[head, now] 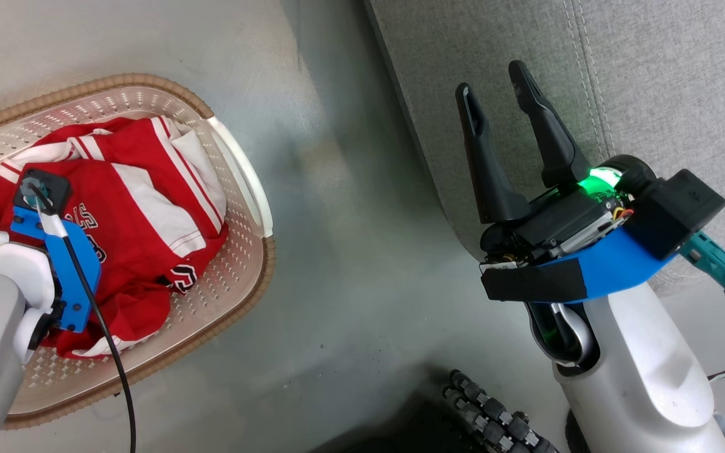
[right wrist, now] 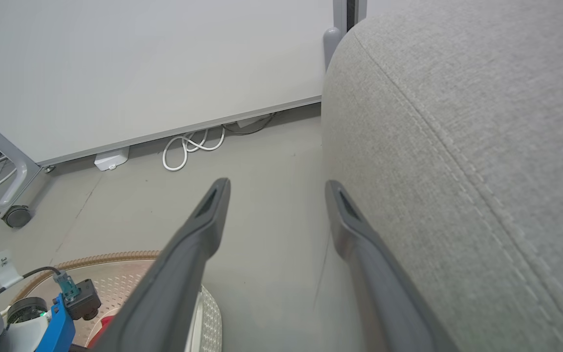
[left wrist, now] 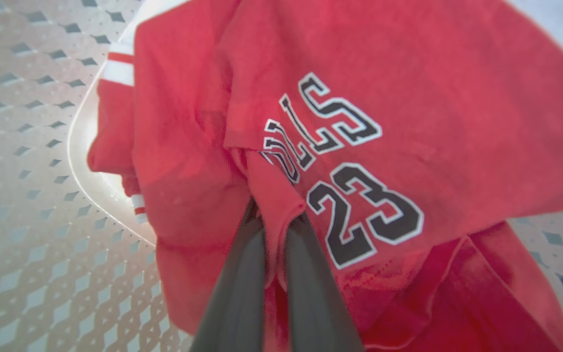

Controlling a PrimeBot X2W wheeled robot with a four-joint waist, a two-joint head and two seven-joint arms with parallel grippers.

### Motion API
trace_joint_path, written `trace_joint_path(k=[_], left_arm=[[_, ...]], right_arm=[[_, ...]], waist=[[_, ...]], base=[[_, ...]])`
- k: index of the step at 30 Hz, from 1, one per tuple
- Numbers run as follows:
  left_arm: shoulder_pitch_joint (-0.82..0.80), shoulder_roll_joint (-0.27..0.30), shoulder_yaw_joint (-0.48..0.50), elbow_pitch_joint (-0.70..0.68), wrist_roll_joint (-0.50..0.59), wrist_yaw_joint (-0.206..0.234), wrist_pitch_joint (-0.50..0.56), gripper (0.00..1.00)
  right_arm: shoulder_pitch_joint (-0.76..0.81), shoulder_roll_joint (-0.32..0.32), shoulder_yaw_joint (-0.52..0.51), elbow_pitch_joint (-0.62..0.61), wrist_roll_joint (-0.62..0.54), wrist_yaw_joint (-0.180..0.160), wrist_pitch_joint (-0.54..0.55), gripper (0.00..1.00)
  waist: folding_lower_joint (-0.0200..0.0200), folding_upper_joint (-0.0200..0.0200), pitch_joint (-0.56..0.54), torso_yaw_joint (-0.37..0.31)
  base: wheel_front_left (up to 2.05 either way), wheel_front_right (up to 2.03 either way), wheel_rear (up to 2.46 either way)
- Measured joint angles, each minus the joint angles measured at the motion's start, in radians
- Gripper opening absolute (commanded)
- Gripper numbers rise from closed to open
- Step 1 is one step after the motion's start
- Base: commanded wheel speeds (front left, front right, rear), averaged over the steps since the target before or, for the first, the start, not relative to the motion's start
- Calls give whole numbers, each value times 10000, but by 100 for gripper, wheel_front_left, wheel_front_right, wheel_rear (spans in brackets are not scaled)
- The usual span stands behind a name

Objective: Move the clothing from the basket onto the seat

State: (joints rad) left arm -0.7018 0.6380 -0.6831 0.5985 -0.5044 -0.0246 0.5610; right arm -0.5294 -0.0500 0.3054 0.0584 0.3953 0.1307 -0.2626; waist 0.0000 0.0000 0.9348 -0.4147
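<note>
Heaped on the bottom of the cream-white perforated oval plastic laundry basket (head: 236, 270) with brown woven-look rim and white side handles: crumpled red thin-fabric basketball clothing (head: 142, 207) with white stripe trim. Reaching down into the basket, left claw (left wrist: 276, 215), two long dark fingers drawn together on a raised fold of the clothing, just beside black-and-white lettering ending "LLS" above "23"; fold pinched between them, remaining fabric slack against the basket's perforated wall. Thin black cable (head: 107, 340) trailing from the left wrist across the basket's rim. Well right of the basket, across smooth grey floor (head: 350, 251): large light-grey fabric-upholstered seat (head: 652, 82) with rounded edge and stitched seam. Right claw (head: 494, 85) at the seat's basket-facing edge, fingers spread wide, gripping nothing, the finger farther from the basket over the upholstery, contact impossible to tell
</note>
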Motion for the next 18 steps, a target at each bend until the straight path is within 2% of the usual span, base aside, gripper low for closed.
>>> trace_joint_path(k=[18], left_arm=[[217,-441,-142,-159,-182,84,-541,0]], right_arm=[[-27,2,-119,123,-362,0,-2,100]], waist=[[0,0,-514,340]], base=[[0,0,0]])
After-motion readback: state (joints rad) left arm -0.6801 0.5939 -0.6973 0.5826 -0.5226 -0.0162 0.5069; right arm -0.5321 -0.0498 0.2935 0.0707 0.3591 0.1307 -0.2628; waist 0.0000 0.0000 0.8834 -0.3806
